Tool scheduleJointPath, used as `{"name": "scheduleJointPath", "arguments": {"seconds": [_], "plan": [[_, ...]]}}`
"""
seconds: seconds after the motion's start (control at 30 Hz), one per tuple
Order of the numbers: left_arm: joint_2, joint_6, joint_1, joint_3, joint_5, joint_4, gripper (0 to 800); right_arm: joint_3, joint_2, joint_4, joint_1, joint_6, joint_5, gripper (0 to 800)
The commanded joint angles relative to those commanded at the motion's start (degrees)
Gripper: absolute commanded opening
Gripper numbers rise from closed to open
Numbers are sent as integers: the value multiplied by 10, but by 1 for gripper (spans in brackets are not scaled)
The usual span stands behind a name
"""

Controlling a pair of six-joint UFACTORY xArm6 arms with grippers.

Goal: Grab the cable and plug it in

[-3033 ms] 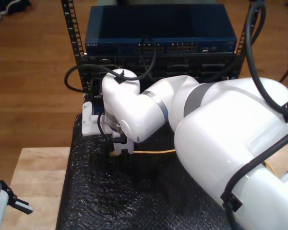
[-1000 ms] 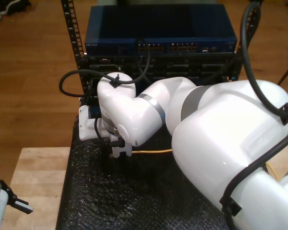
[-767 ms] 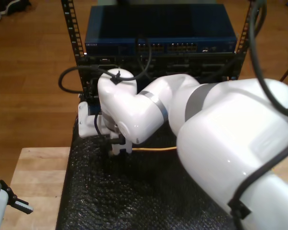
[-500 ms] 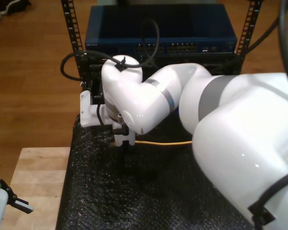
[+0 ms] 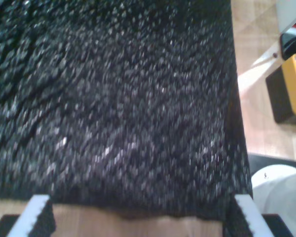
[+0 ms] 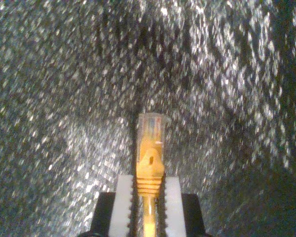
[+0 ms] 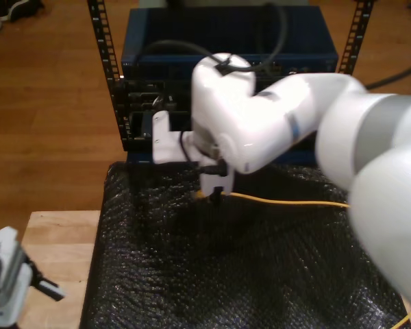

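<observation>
In your second wrist view, my second gripper (image 6: 148, 197) has its two white serrated fingers (image 6: 122, 202) clamped on the long thin yellow-orange network cable (image 6: 149, 165), just behind the ribbed boot. The small clear plastic plug (image 6: 151, 126) sticks out ahead of the jaws, hanging above the black, glittery bubble-textured mat (image 6: 64, 98). You cannot tell from this view whether the plug tip touches the mat.

In the exterior view, that same gripper (image 7: 216, 195) points down at the mat (image 7: 192, 274), and the cable (image 7: 288, 201) trails away from the jaws toward the exterior view's right, running just above the mat.

My first gripper (image 5: 138, 222) stands wide open: its two white toothed fingertips (image 5: 37, 210) sit far apart with nothing between them. Ahead of those jaws you see the mat's edge lying on a pale wooden tabletop (image 5: 256, 74), and beyond that edge a yellow and black block (image 5: 293, 86).

Beyond the second gripper, at the far end of the mat, stands a dark blue rack-mounted network unit (image 7: 157, 48) between black perforated rack rails (image 7: 103, 41). Around it lies a brown wooden floor (image 7: 41, 103).
</observation>
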Motion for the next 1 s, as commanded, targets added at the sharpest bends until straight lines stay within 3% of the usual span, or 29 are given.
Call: {"name": "scheduleJointPath", "arguments": {"seconds": [0.2,0.43,0.6,0.77,1.0], "plan": [[2,-32,-86,0,-3,-59,800,39,-52,55,-39,-49,25,4],[6,-65,-192,-2,-7,-143,800,73,-109,58,-52,-53,51,4],[16,-87,-265,-11,-30,-166,800,82,-142,62,-54,-54,73,4],[40,-131,-299,-46,-41,-188,800,83,-167,69,-55,-55,88,4],[63,-135,-316,-64,-69,-257,800,82,-179,124,-61,-82,99,4]]}}
